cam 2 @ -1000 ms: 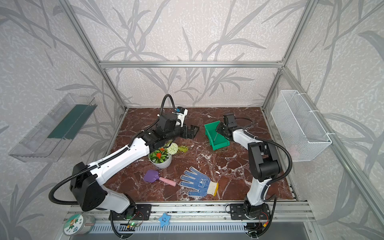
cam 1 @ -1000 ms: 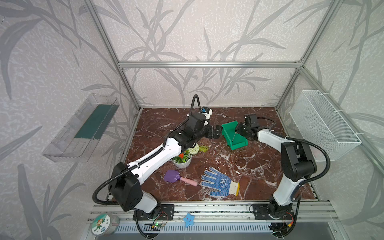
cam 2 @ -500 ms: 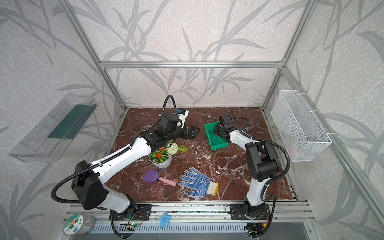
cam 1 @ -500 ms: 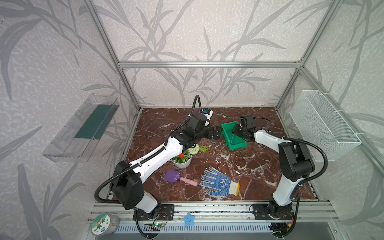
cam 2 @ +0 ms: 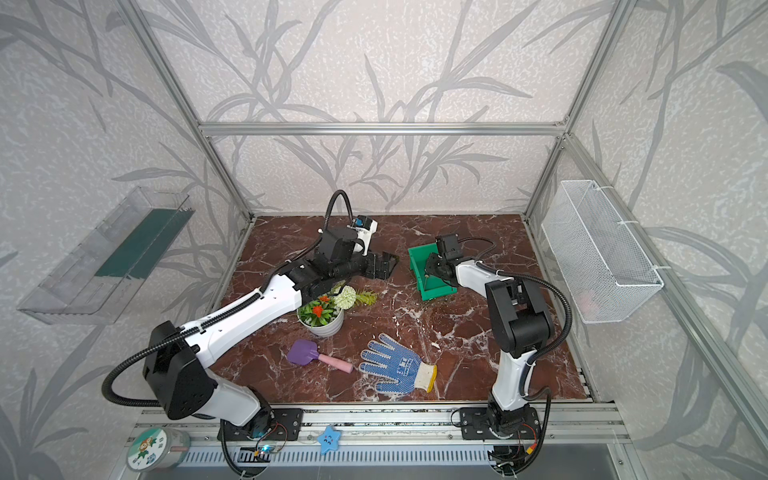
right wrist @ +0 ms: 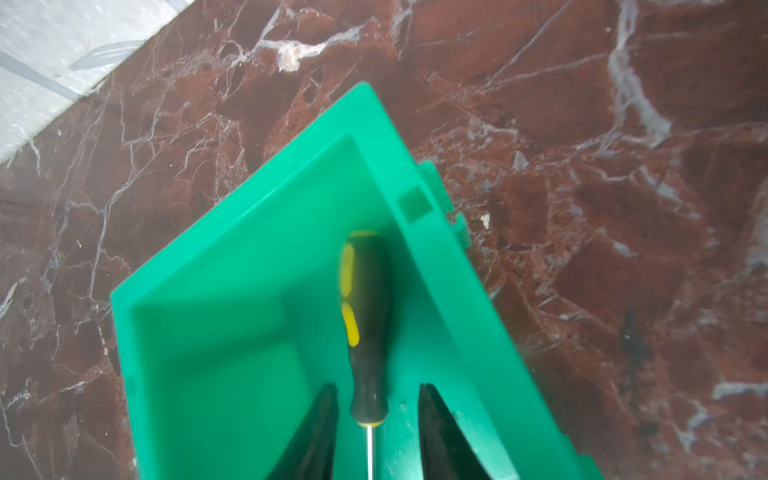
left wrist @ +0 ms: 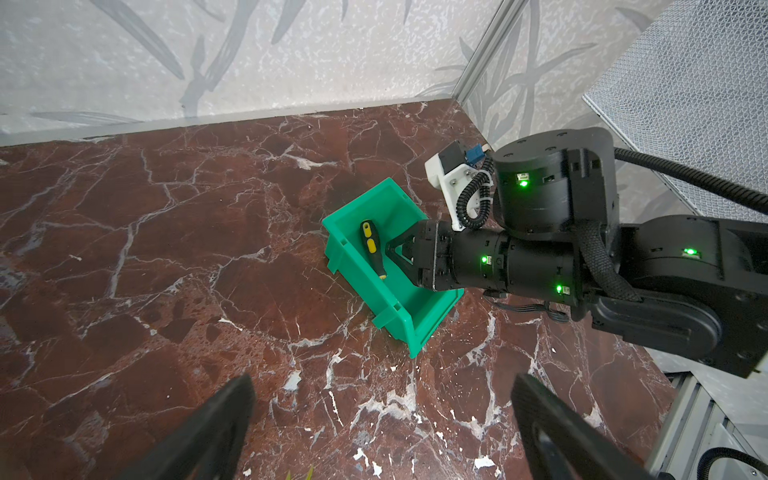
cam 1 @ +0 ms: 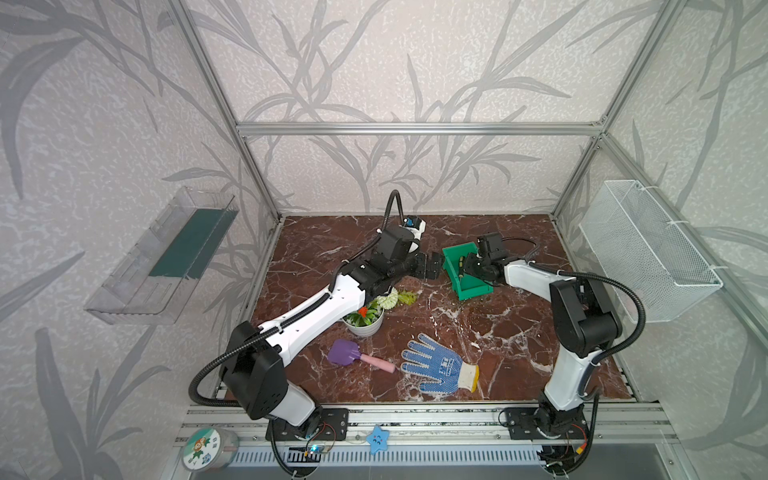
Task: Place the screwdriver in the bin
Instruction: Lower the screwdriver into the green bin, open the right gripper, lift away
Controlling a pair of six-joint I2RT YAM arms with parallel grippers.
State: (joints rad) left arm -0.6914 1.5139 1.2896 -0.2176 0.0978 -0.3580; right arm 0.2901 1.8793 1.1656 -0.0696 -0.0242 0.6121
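We can read no writing. The round tin (cam 1: pixel 206 449) on the front rail (cam 1: pixel 436 422) bears a cartoon label with characters too small to make out, the blue-dotted glove (cam 1: pixel 436 368) carries a printed mark we cannot decipher, and the blue star (cam 1: pixel 377 439) shows only a drawn face.

In a top view, R gripper (cam 1: pixel 468 271) sits inside bin (cam 1: pixel 473 291), mid-rear of table (cam 1: pixel 519 332). Screwdriver (cam 1: pixel 460 268) in bin, barely visible. L gripper (cam 1: pixel 434 266) just beside bin. Pot (cam 1: pixel 365 326), shovel (cam 1: pixel 353 356), glove (cam 1: pixel 436 368) nearer front.
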